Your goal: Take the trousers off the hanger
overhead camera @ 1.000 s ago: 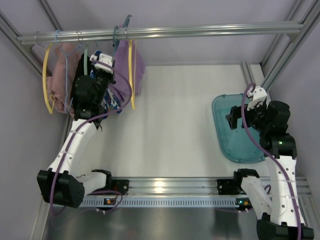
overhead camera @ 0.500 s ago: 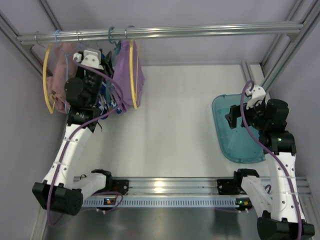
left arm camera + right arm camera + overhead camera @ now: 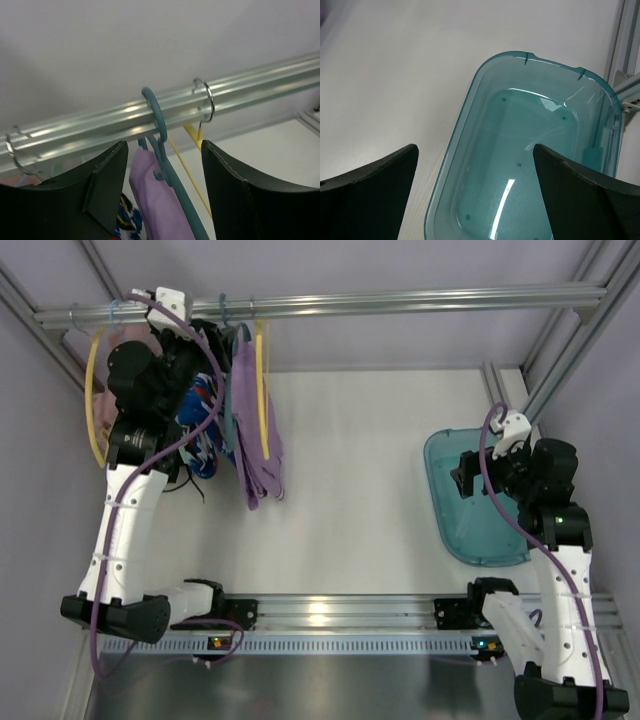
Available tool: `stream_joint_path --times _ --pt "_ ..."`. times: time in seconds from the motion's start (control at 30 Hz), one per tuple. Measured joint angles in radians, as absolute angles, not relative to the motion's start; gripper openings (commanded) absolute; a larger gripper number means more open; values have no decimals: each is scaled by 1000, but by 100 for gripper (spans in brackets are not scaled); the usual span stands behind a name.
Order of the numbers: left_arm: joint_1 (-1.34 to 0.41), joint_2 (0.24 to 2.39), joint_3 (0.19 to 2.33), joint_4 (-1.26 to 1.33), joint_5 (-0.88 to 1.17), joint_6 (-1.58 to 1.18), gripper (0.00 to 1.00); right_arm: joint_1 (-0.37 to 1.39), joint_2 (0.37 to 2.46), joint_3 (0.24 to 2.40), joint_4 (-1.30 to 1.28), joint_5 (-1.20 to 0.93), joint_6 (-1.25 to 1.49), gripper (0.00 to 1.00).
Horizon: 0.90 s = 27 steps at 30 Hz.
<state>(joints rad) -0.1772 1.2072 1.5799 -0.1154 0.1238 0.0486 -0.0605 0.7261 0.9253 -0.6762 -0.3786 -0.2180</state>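
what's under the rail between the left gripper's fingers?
The hanger hooked over the rail, the trousers hanging against it, a yellow hanger on a ring alongside. Fingers of the left gripper cover only the lower left and right of the view.

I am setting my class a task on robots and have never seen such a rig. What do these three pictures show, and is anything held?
Two white robot arms are bolted to a table, each ending in a two-finger gripper. The wide picture looks down from above and behind them; the other two come from cameras on the wrists. The left gripper is open, facing the hook of a teal hanger on a metal rail; lilac trousers hang on it. The right gripper, also open, hovers over a teal tub on the table. Neither holds anything.
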Motion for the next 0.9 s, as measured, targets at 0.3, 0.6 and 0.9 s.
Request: stream_joint_path --times 0.3,0.6,0.9 --pt "-177 1258 1641 -428 140 -14 66 -60 720 925 -678 -378 -227 99" --pt "-177 1335 1657 -522 146 -119 61 -60 710 925 -681 -378 -228 99" --pt "-164 1330 1625 -543 261 -292 47 -60 691 925 -685 -372 -237 99"
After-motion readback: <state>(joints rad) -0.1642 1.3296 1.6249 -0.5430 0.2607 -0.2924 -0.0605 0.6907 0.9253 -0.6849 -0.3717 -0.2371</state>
